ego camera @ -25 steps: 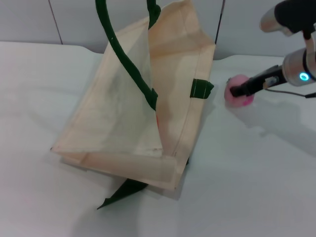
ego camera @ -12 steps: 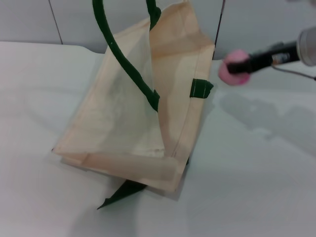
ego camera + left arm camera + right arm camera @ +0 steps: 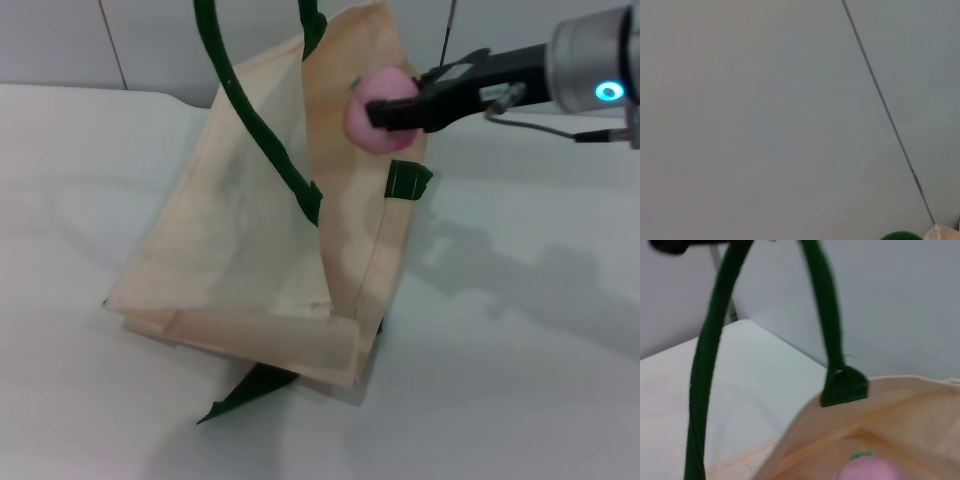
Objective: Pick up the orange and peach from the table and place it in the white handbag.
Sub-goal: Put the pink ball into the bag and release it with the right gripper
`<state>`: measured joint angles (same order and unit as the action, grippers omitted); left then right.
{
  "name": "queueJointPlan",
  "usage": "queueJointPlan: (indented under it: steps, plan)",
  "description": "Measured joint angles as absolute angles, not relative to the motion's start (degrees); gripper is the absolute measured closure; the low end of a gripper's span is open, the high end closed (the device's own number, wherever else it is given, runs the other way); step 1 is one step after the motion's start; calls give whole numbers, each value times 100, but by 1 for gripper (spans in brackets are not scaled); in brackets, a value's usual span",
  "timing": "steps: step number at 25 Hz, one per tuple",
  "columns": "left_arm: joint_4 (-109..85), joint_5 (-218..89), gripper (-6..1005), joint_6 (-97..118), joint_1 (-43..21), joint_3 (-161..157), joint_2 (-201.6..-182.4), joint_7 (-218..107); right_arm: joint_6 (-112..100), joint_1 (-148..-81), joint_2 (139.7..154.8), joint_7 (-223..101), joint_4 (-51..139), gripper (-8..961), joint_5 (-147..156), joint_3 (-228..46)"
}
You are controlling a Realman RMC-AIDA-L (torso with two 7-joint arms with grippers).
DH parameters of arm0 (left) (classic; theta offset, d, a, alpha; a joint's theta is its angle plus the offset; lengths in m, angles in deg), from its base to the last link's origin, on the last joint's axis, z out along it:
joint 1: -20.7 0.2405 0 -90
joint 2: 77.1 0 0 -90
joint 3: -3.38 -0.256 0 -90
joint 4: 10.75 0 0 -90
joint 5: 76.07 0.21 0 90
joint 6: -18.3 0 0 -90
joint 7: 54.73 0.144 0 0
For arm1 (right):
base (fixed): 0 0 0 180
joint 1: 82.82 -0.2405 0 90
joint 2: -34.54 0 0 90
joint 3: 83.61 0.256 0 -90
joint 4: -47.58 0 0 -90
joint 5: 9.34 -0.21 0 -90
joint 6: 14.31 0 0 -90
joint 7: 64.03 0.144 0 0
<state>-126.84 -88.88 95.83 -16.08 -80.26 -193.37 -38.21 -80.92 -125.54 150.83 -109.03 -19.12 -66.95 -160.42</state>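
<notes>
The pale pink peach [image 3: 366,124] hangs in the air over the right rim of the white handbag [image 3: 240,240], with my right gripper [image 3: 392,110] shut on it. The right wrist view looks down on the peach [image 3: 867,471], with the handbag [image 3: 900,405] open beneath it. The bag's dark green handles [image 3: 250,120] stand up and run off the top of the head view. At the top of the handle [image 3: 705,365], a dark piece [image 3: 675,245] looks like my left gripper. The orange is hidden from every view.
The bag lies on its side on a white table [image 3: 520,330], with a grey wall behind. A green side tab [image 3: 407,180] sticks out just under the peach. A loose green strap end [image 3: 245,390] lies at the bag's near corner. The left wrist view shows mostly wall.
My right gripper has lifted the peach off the table and carried it left, from beside the bag to above its right rim. The bag has hardly moved.
</notes>
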Motion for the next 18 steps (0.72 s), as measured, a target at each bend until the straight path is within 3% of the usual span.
queueJointPlan:
  steps: [18]
  plan:
    - [-12685,-8908,774,9570,-1796,-8363,-19354,-3887,-6753,-13350,15090,-11280,-392,450,-6956,-17010]
